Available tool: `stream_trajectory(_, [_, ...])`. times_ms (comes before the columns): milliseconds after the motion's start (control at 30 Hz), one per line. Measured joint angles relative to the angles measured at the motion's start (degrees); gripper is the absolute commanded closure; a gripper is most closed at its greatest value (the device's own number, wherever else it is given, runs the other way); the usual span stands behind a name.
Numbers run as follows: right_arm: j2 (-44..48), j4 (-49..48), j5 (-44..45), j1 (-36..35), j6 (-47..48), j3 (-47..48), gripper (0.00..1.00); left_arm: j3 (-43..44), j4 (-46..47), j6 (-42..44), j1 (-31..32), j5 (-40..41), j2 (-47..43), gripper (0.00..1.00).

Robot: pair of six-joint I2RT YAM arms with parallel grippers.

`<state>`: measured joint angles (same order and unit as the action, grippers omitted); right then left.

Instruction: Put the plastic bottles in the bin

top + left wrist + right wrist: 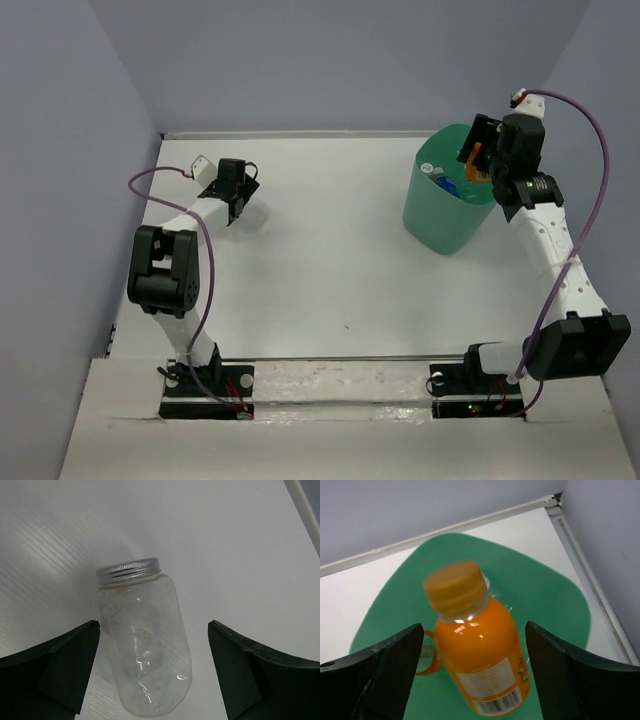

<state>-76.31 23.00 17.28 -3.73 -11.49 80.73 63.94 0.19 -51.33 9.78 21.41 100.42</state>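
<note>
A clear plastic bottle (pixel 142 650) with a silver screw cap lies on the white table, its cap pointing away. My left gripper (pixel 154 630) is open and straddles it, with a gap at the right finger. In the top view my left gripper (pixel 237 196) is at the far left and hides this bottle. My right gripper (pixel 474 627) is open above the mint-green bin (pixel 555 600). A stubby orange bottle (pixel 477 650) sits between its fingers with gaps on both sides, its cap blurred. In the top view the right gripper (pixel 481 152) hangs over the bin (pixel 440 220), which holds a blue-labelled bottle (pixel 446 184).
An orange plastic ring (pixel 427 662) lies inside the bin beside the orange bottle. Grey walls close in the table at the back and both sides, and a metal rail (pixel 580 555) runs along the right edge by the bin.
</note>
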Motion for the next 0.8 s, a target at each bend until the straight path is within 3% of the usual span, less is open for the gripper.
stream_trajectory(367, [9.33,0.52,-11.06,-0.02,-3.96,-2.84,0.07,2.80,-0.20,1.44,-0.57,-0.15,5.62,0.03])
stream_trajectory(433, [11.39,0.57,-13.99,-0.02,-4.74,-2.97,0.07,3.65,-0.20,1.70,-0.66,-0.15,6.75,0.10])
stream_trajectory(567, [16.28,0.50,-21.24,-0.02,-6.64,-4.59,0.07,4.50,0.24,2.05,-0.85,0.07,8.28,0.42])
stream_trajectory(600, [16.83,0.55,-22.08,-0.02,-6.86,-4.81,0.07,4.63,0.26,2.19,-0.87,0.02,8.31,0.42])
stream_trajectory(667, [18.40,0.55,-25.27,-0.02,-7.78,-5.55,0.07,4.63,0.17,2.43,-0.90,-0.02,8.31,0.57])
stream_trajectory(800, [21.14,0.90,-29.35,-0.04,-9.16,-6.60,0.07,4.63,0.33,3.54,-0.68,-1.53,8.11,0.60])
